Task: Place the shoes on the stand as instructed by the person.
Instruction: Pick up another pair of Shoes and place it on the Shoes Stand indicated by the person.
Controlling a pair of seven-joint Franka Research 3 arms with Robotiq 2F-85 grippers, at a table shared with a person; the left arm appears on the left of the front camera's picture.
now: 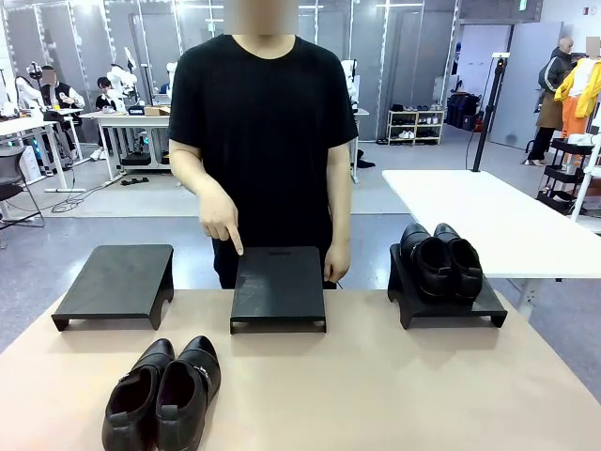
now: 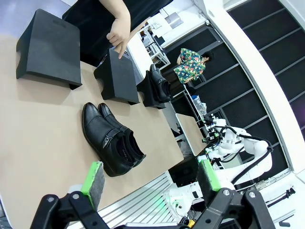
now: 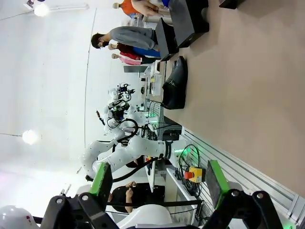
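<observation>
Loose pair of shoes (image 1: 161, 395) sits at the table's near edge, not on a stand yet. The other pair (image 1: 439, 258) is up on the right stand (image 1: 451, 310), so it looks about half done. The person's hand (image 1: 222, 221) points at the middle stand (image 1: 278, 287). The left gripper (image 2: 150, 179) and right gripper (image 3: 157, 179) are both spread wide, holding nothing.

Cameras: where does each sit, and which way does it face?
Front: robot's side, facing across the table at the person, hand pointing at the middle stand.
Left wrist: high, looking down the open left gripper at the loose shoes.
Right wrist: rolled sideways, open right gripper, table edge.
Shared: loose shoes in all three.
</observation>
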